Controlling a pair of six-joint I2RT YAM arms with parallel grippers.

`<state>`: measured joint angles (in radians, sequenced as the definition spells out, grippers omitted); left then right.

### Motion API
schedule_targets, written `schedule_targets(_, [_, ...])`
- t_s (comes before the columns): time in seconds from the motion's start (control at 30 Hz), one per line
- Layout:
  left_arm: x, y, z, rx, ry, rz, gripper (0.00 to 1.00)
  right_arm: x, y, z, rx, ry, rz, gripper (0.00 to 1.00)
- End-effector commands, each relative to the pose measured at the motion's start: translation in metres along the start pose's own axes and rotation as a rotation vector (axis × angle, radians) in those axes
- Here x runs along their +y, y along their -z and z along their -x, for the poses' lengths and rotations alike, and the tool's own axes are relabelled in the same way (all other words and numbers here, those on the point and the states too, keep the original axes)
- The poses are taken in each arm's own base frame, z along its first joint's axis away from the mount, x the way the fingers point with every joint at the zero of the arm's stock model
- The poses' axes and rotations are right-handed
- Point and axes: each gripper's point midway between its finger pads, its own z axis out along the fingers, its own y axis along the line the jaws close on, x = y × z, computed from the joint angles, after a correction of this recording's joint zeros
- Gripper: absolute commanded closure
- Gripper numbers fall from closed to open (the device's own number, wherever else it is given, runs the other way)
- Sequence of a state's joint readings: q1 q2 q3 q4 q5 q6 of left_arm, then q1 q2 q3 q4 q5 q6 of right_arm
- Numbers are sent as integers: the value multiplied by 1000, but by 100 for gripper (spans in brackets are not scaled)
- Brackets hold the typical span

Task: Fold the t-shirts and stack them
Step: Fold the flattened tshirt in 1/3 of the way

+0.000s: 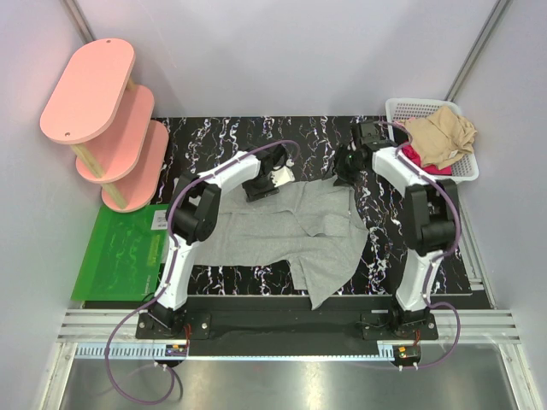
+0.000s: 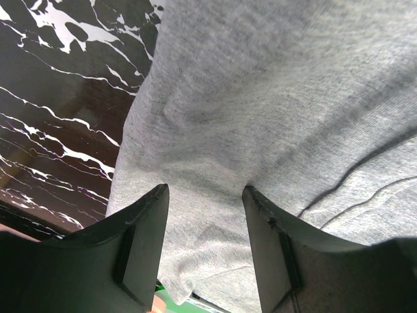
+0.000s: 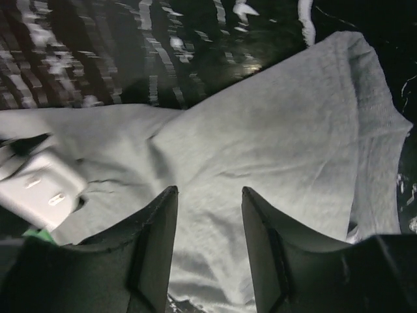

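Observation:
A heather grey t-shirt (image 1: 295, 232) lies partly spread on the black marbled table (image 1: 214, 141), with one part trailing toward the near edge. My left gripper (image 1: 263, 186) hovers at the shirt's far edge. In the left wrist view the gripper (image 2: 205, 189) is open, with grey cloth (image 2: 260, 98) below and nothing between the fingers. My right gripper (image 1: 348, 165) is at the shirt's far right corner. It is also open (image 3: 208, 190) above the grey cloth (image 3: 273, 150). A tan t-shirt (image 1: 440, 137) and a red one (image 1: 415, 155) sit in the basket.
A white lattice basket (image 1: 402, 108) stands at the back right corner. A pink three-tier shelf (image 1: 102, 120) stands at the back left. A green mat (image 1: 120, 252) lies at the left, its right edge under the shirt. Grey walls close in on three sides.

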<state>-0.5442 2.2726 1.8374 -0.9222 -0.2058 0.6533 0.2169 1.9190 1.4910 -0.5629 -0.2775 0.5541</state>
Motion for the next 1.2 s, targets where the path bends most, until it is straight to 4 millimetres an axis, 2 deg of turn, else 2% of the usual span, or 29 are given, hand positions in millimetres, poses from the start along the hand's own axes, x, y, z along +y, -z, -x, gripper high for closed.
schedule_targets(0.0, [0,11,-6,-14,20,-10,46,-9,-33,-6,51,-24,-22,50])
schedule_targets(0.27, [4,13,-13,-12,25,-3,46,-42,-64,13,17,-42,-125,52])
schedule_targets(0.43, [6,12,-24,-5,37,0,46,-87,-61,29,-24,-84,-231,56])
schedule_targets(0.57, [9,6,-32,3,58,-5,46,-114,-58,41,-27,-111,-270,56])
schedule_targets(0.7, [9,9,-29,-13,72,-6,46,-114,-63,51,-29,-102,-272,56])
schedule_targets(0.73, [10,11,-29,-16,73,-3,46,-105,-62,58,-32,-103,-244,57])
schedule_targets(0.87, [26,35,-26,-55,92,51,46,-89,-66,69,-23,-110,-193,57])
schedule_targets(0.9, [38,49,-24,-82,104,86,45,-85,-64,71,-23,-106,-185,57])
schedule_targets(0.97, [53,66,-28,-107,132,117,44,-76,-57,72,-12,-93,-184,57])
schedule_targets(1.0, [63,82,-30,-129,147,142,43,-73,-53,71,-11,-81,-188,57])
schedule_targets(1.03, [69,90,-33,-136,159,156,42,-76,-47,66,2,-82,-217,57])
schedule_targets(1.1, [84,106,-49,-137,199,190,42,-77,-29,68,-27,-79,-260,57])
schedule_targets(1.13, [91,107,-62,-131,229,196,41,-78,-13,64,-42,-86,-283,57])
schedule_targets(1.17, [94,109,-70,-131,244,195,40,-79,-5,63,-57,-90,-299,57])
